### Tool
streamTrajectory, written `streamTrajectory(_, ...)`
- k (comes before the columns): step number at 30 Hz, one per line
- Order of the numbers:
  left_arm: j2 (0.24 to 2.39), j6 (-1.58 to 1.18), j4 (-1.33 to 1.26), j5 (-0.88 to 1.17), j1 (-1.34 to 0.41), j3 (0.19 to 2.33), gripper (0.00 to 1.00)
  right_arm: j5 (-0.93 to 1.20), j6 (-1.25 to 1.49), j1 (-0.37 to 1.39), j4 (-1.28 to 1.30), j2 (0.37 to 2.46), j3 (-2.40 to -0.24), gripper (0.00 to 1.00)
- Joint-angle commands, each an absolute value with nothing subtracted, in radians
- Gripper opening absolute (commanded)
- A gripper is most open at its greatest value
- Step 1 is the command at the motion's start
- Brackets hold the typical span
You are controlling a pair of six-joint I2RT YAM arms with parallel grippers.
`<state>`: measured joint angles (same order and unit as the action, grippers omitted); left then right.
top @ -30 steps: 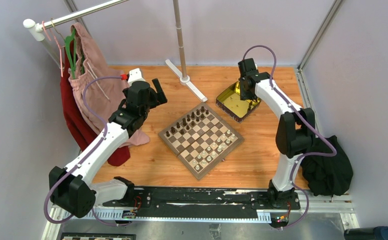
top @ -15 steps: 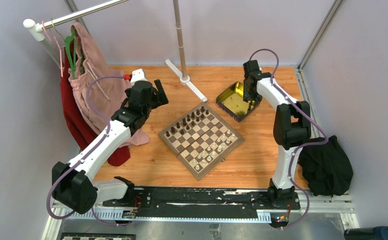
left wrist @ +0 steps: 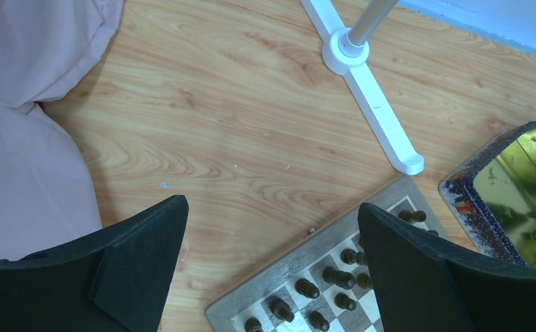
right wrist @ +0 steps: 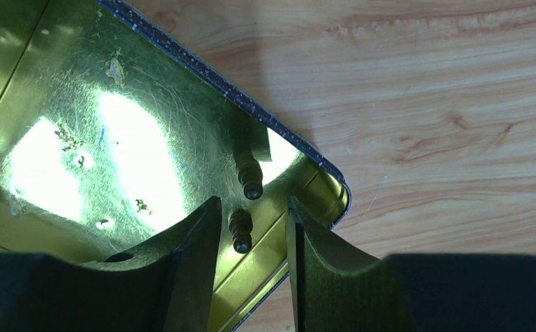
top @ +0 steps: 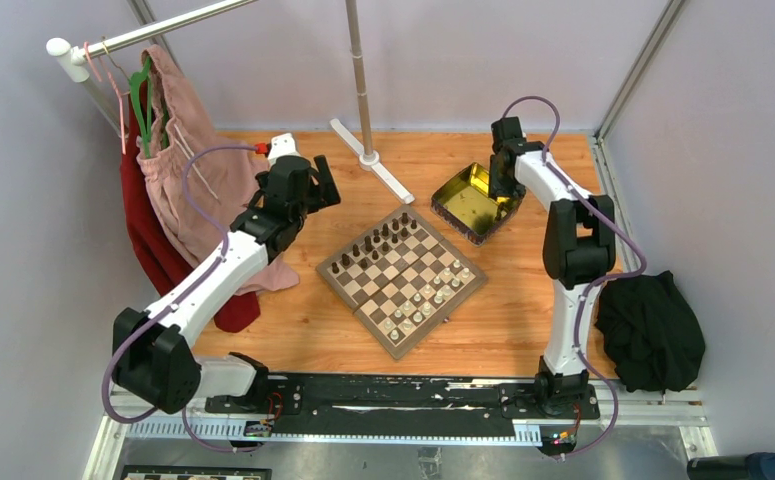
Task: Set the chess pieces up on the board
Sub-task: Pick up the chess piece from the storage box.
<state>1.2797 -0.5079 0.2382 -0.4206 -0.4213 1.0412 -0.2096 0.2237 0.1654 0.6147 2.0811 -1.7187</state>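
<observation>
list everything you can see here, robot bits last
board: one, brown-cream checks, centre
dark chess pieces: many, brown, board's far-left rows
pale chess pieces: many, cream, board's near-right rows
tin: one, gold, right of board
loose pieces: two shapes (one maybe a reflection), dark, tin's corner
stand: one, white, behind board
pink garment: one, hanging far left
red garment: one, beside the pink
black cloth: one, right edge
table: one, light wood
left gripper: black, open, left of board
right gripper: black, open, over tin's corner

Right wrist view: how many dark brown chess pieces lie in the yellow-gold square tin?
2: one dark brown piece by the tin's corner, another between the right pincer's fingers, which may hide more.
</observation>
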Motion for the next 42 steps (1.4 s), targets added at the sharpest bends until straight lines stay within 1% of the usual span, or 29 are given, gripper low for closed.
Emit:
streamTrajectory(1, 1.306, -0.494, 0.218, -0.418, -0.426, 1.085, 1.0, -0.189, 0.215, 0.142, 0.626, 2.123, -1.766, 0.43)
streamTrajectory(12, 1.344, -0.489, 0.212, -0.422, -0.426, 1.108, 1.0, -0.169, 0.211, 0.135, 0.626, 2.175, -1.799, 0.43)
streamTrajectory(23, 1.358, -0.492, 0.212, -0.424, -0.425, 1.12, 1.0, -0.154, 0.215, 0.129, 0.626, 2.186, -1.789, 0.41)
streamTrajectory(30, 1.35, -0.498, 0.212, -0.424, -0.425, 1.112, 1.0, -0.15, 0.218, 0.129, 0.625, 2.184, -1.765, 0.38)
streamTrajectory(36, 1.344, -0.5, 0.21, -0.425, -0.425, 1.107, 1.0, -0.144, 0.222, 0.129, 0.629, 2.182, -1.757, 0.32)
streamTrajectory(42, 1.337, -0.502, 0.207, -0.422, -0.425, 1.102, 1.0, -0.143, 0.227, 0.129, 0.636, 2.171, -1.743, 0.3)
